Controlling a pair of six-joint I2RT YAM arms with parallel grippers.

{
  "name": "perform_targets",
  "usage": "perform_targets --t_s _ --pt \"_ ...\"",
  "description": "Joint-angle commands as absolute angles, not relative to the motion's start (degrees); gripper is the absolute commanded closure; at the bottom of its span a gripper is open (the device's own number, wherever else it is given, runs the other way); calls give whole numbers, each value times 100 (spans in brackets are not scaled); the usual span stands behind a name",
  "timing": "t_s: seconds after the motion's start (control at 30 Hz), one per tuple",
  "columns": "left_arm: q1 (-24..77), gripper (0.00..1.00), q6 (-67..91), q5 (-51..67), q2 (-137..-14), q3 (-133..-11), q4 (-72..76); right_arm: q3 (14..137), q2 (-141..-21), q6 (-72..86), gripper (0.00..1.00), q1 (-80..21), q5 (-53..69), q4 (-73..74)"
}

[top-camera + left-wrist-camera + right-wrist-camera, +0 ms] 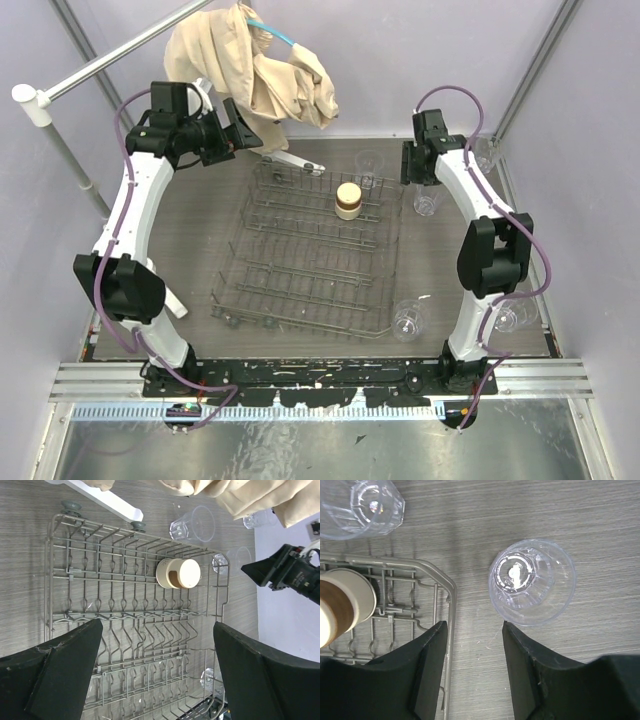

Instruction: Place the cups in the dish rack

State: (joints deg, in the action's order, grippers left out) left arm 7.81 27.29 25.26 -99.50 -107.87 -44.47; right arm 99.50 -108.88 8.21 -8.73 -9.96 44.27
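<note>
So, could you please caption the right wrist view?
Open right fingers poised near a clear tumbler beside the dish rack.

I'm counting five clear tumblers (369, 168), one tan cup (347, 200), one dish rack (300, 272), one cloth (260, 70).

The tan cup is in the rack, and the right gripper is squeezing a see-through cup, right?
No. The tan cup is in the rack, but the right gripper is open and empty; the right wrist view shows the clear cup untouched ahead of it.
</note>
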Motion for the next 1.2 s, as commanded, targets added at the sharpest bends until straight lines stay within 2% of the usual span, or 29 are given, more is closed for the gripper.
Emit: perform_targets --t_s 0.0,0.63,0.77,1.07,1.17 --pt "782 0 2730 2784 -9683 -10671 -4264 9911 -10953 859 47 -788 -1084 4353" --pt "782 1 2606 2838 -9672 -10754 -4385 9644 -11373 918 55 -492 -873 4017" --pt "782 1 2576 2839 -9678 -10801 -4412 9656 -11487 924 60 -487 -899 3908" --pt "782 1 2624 2989 -9577 -10589 -4369 9525 -11402 840 86 -398 -991 3910" --pt "791 2 2721 3104 -9507 -10474 -4306 9426 -11239 813 99 -363 -1015 3923"
